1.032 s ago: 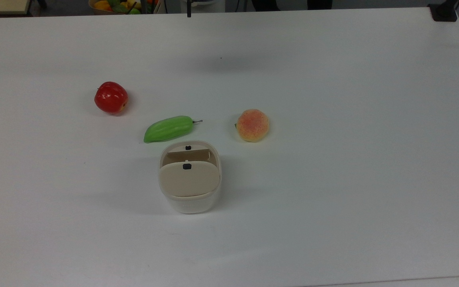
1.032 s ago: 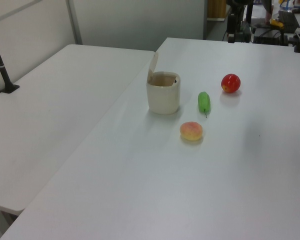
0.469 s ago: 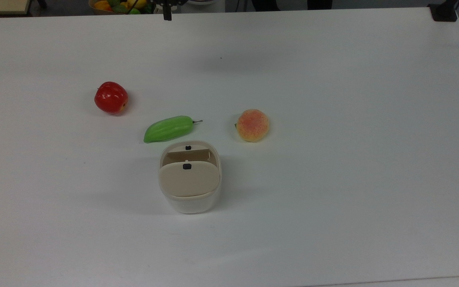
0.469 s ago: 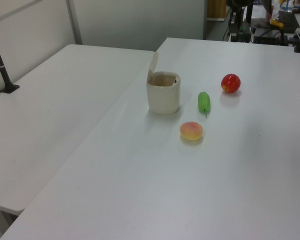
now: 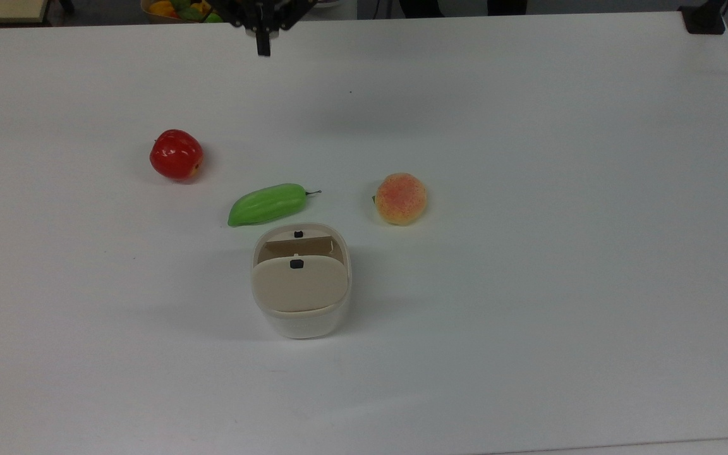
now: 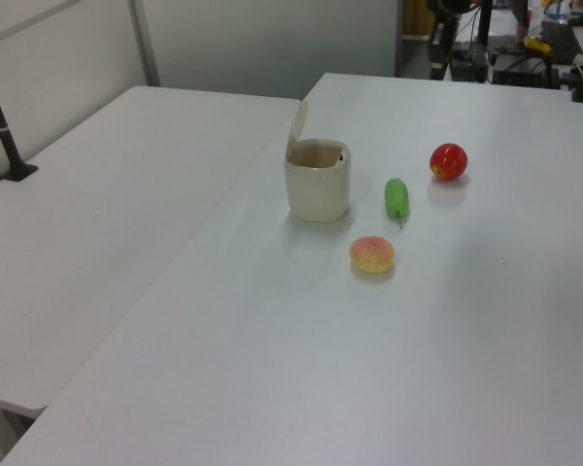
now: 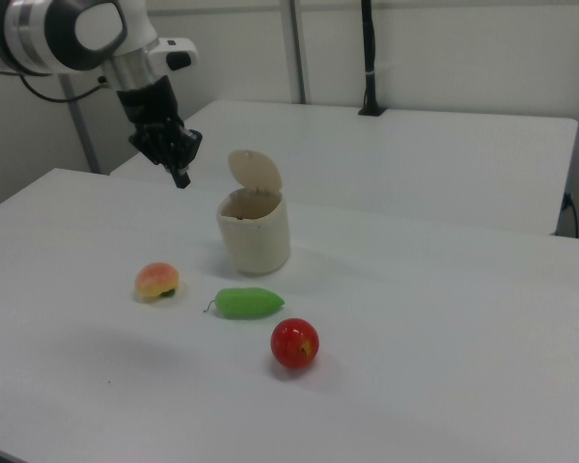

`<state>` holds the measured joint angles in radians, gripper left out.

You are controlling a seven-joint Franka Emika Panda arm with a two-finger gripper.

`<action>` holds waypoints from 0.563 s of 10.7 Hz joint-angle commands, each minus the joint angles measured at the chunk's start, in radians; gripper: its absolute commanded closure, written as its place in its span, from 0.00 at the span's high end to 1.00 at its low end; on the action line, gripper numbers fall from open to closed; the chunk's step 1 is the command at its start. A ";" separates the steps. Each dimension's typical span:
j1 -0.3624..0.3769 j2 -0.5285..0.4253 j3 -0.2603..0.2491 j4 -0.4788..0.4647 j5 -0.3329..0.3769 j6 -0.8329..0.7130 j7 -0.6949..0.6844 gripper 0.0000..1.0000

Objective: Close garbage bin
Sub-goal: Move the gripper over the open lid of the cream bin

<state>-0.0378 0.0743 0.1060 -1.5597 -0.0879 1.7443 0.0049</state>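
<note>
Standing open on your table (image 5: 528, 189), the garbage bin (image 5: 301, 297) has its lid (image 7: 255, 171) upright. Your gripper (image 7: 180, 177) hangs high, apart from it, fingers pressed together on nothing.

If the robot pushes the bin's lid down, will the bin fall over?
Probably not. The garbage bin stands upright on a broad flat base. It looks like thin plastic, so likely light: it may slide a little. Its raised lid seems hinged and should swing down.
</note>
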 commanded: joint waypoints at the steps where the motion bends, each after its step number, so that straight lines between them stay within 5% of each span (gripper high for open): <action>1: 0.006 0.070 -0.003 0.032 0.017 0.217 0.000 0.00; 6: 0.004 0.203 -0.003 0.032 0.013 0.689 0.027 0.00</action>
<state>-0.0374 0.2186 0.1060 -1.5459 -0.0878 2.2728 0.0111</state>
